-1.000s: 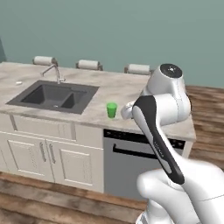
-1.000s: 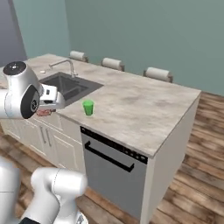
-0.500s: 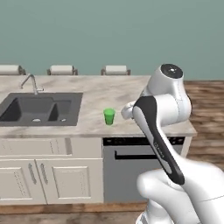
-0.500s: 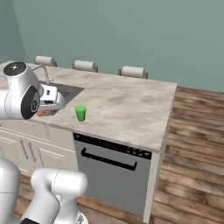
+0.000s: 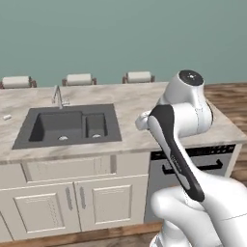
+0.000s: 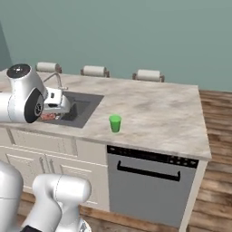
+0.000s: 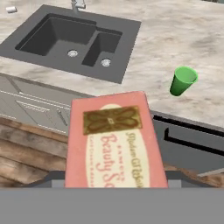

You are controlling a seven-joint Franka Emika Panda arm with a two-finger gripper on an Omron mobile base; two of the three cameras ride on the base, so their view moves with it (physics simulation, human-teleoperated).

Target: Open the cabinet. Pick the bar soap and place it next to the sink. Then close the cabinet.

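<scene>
The bar soap [image 7: 114,144] is a pink box with a gold label and fills the lower middle of the hand view. My gripper [image 6: 49,116] is shut on the bar soap [image 6: 45,117], which hides the fingertips. It hangs before the counter's front edge by the right end of the dark double sink [image 5: 58,126] [image 6: 87,101] [image 7: 57,35]. In the left base view my own forearm covers the hand. The cabinet is in view below the sink.
A green cup [image 6: 115,123] [image 7: 183,81] stands on the marble counter [image 6: 158,113] right of the sink. A faucet [image 5: 58,96] rises behind the basin. Below are shut cream cupboard doors [image 5: 72,207] and a dishwasher [image 6: 154,181]. Stools [image 6: 147,74] line the far side.
The whole picture has shifted: the base has driven along the island, so the sink now sits nearer the middle. The arm keeps its pose with the soap still held.
</scene>
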